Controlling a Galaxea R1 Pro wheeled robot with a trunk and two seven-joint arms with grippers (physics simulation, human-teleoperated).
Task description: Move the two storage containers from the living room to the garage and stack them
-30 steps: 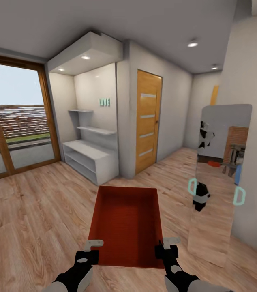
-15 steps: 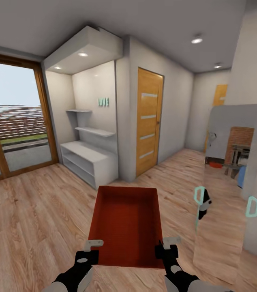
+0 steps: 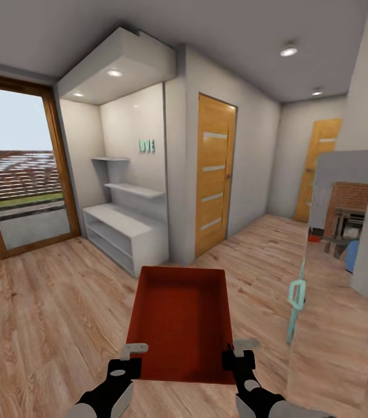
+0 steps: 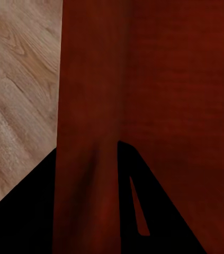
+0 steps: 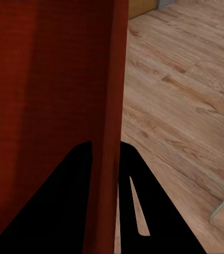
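One container: orange-red storage container (image 3: pixel 179 322) carried low at 6 o'clock, open top up
Left gripper (image 3: pixel 130 355): clamped on the near-left wall, a finger each side
Right gripper (image 3: pixel 237 353): clamped on the near-right wall likewise
Change: view has swung since a second ago; striped wood door (image 3: pixel 213 174) at 12 o'clock looms larger, a second door (image 3: pixel 318 168) now clear at 2 o'clock, mirror (image 3: pixel 338 273) slid toward 3 o'clock
Meaning: still on pale plank floor (image 3: pixel 44 313), transit leg; garage not reached
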